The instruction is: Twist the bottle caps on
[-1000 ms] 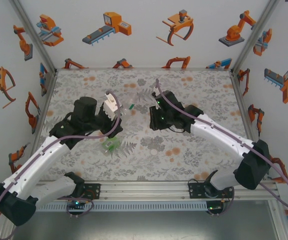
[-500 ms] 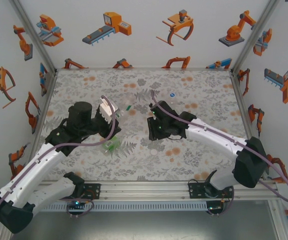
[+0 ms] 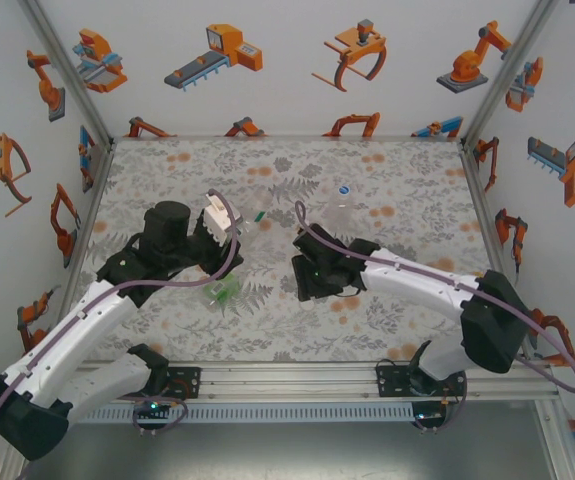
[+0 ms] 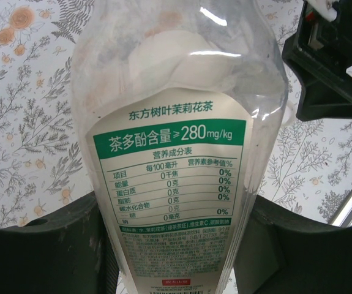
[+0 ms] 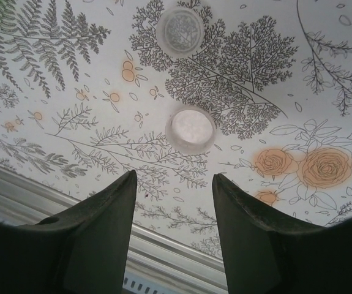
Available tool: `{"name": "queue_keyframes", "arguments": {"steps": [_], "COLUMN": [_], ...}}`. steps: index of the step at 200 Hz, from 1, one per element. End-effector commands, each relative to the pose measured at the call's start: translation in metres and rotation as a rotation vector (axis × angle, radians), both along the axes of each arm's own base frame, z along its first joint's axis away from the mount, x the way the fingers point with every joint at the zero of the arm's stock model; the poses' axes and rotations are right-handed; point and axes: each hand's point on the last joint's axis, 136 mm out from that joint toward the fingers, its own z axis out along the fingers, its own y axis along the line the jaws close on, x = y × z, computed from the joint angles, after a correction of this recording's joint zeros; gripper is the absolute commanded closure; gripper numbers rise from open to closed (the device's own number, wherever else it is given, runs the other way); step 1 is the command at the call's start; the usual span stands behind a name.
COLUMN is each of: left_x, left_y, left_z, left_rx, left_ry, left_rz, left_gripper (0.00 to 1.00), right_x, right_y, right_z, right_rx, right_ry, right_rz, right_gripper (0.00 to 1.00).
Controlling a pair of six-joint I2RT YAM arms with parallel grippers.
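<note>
1. Left gripper [image 4: 176, 214]: jaws clamped on the sides of the labelled bottle [image 4: 176, 153], at its lower part. In the overhead view this sits left of centre, raised off the table [image 3: 417, 180].
   - Label, white with a green band: "东方树叶茉莉花茶", then "茶多酚含量≥280mg/kg".
   - Below that is a nutrition table with rows reading 0 and 0%. The finest print at the bottom is too small to read.
   - The bottle's top and bottom are cut off by the frame in the wrist view. A pale round shape shows through the clear shoulder; what it is cannot be told.
2. Green bottle [image 3: 222, 291]: lies on its side on the table, lower left of centre, partly under the left arm.
3. Right gripper [image 5: 174, 180]: jaws spread apart, holding nothing, just above the table near centre.
4. White cap [image 5: 191, 128]: lies flat on the table just beyond the fingertips.
5. Second cap [image 5: 182, 29]: see-through, farther up the frame, apart from the first.
6. Clear bottle [image 3: 342, 207]: right of centre, faint against the pattern, with a blue spot at its top.
</note>
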Motion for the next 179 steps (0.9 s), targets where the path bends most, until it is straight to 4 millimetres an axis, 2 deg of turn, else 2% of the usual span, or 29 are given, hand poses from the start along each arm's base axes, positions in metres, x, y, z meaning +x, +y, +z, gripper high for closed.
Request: {"name": "queue_keyframes", "arguments": {"steps": [1, 23, 113, 179], "left_x": [0.004, 0.003, 0.004, 0.005], "left_y": [0.000, 0.001, 0.002, 0.002], "left_z": [0.011, 0.011, 0.011, 0.009], "left_rx": [-0.009, -0.010, -0.003, 0.002], "left_ry": [-0.035, -0.037, -0.030, -0.025], "left_rz": [0.003, 0.004, 0.008, 0.011], "left_gripper": [1.00, 1.00, 1.00, 1.00], "right_x": [-0.004, -0.007, 0.004, 0.009], "right_y": [0.002, 0.005, 0.012, 0.015], "right_z": [-0.013, -0.021, -0.039, -0.041], "right_rx": [-0.047, -0.072, -0.112, -0.131], "right_ry": [0.002, 0.008, -0.009, -0.024], "right_rz": [-0.011, -0.006, -0.015, -0.003], "right_gripper": [0.50, 0.49, 0.48, 0.48]}}
